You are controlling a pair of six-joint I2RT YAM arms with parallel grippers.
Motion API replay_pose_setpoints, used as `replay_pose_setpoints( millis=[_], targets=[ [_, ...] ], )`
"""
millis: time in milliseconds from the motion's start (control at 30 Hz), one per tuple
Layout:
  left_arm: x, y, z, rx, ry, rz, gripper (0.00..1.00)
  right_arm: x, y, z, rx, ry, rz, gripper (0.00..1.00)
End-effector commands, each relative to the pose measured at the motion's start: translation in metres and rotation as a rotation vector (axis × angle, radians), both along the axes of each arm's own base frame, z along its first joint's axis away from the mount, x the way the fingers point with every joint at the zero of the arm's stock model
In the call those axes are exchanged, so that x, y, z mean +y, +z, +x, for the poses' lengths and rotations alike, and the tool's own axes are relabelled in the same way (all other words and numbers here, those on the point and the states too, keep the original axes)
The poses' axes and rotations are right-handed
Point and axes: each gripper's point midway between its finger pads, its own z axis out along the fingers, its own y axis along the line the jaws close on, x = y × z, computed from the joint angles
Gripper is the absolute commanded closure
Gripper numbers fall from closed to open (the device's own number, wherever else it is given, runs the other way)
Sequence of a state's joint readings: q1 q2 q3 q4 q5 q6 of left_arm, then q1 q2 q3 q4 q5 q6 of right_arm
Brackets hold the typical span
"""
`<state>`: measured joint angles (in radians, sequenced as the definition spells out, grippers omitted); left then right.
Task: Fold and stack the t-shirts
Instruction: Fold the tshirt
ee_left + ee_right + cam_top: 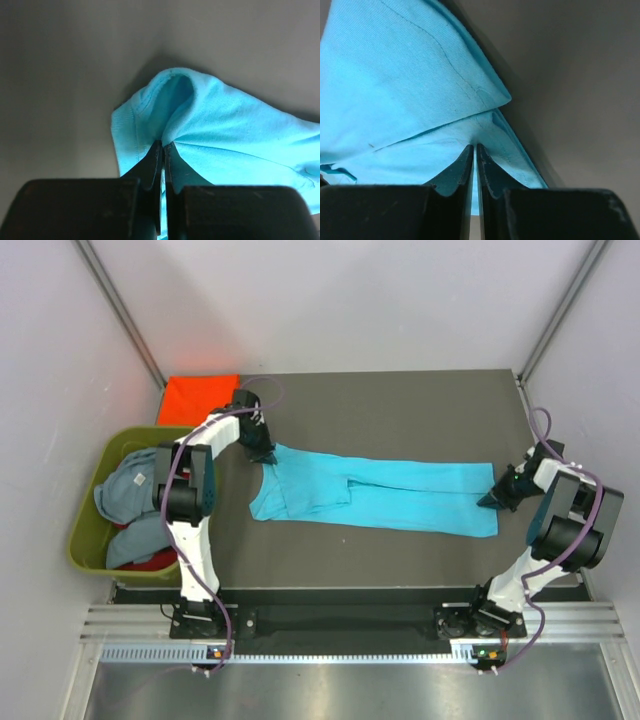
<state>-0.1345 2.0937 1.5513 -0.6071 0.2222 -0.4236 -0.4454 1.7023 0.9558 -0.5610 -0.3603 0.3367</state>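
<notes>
Two arms (190, 485) spread wide, left gripper (163, 146) and right gripper (475, 147) clamped on opposite ends of turquoise t-shirt (400, 496).

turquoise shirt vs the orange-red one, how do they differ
The turquoise shirt lies stretched across the table; the orange-red shirt is a folded square at the far left corner. The left gripper and right gripper pinch the turquoise shirt's ends; nothing touches the orange-red shirt. Both are plain bright cloth.

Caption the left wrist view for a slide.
Left claw shut on a bunched edge of the turquoise t-shirt.
</notes>
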Motion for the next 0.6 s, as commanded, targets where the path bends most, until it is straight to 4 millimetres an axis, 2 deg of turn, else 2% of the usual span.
replay_pose_setpoints(
  millis=[0,400,533,567],
  targets=[
    [0.019,0.0,0.005,-0.01,0.04,0.029,1.0,-0.019,-0.016,-0.007,0.046,-0.025,-0.067,0.92],
    [0.013,0.002,0.021,-0.037,0.018,-0.011,1.0,-0.019,-0.018,-0.007,0.05,-0.021,-0.064,0.92],
    [0.01,0.016,0.016,-0.074,0.007,-0.034,0.8,-0.015,-0.007,0.0,0.015,-0.013,-0.041,0.88],
    [0.013,0.023,0.014,-0.091,0.016,-0.017,0.68,-0.014,-0.001,0.003,0.001,-0.008,-0.03,0.87]
  ],
)
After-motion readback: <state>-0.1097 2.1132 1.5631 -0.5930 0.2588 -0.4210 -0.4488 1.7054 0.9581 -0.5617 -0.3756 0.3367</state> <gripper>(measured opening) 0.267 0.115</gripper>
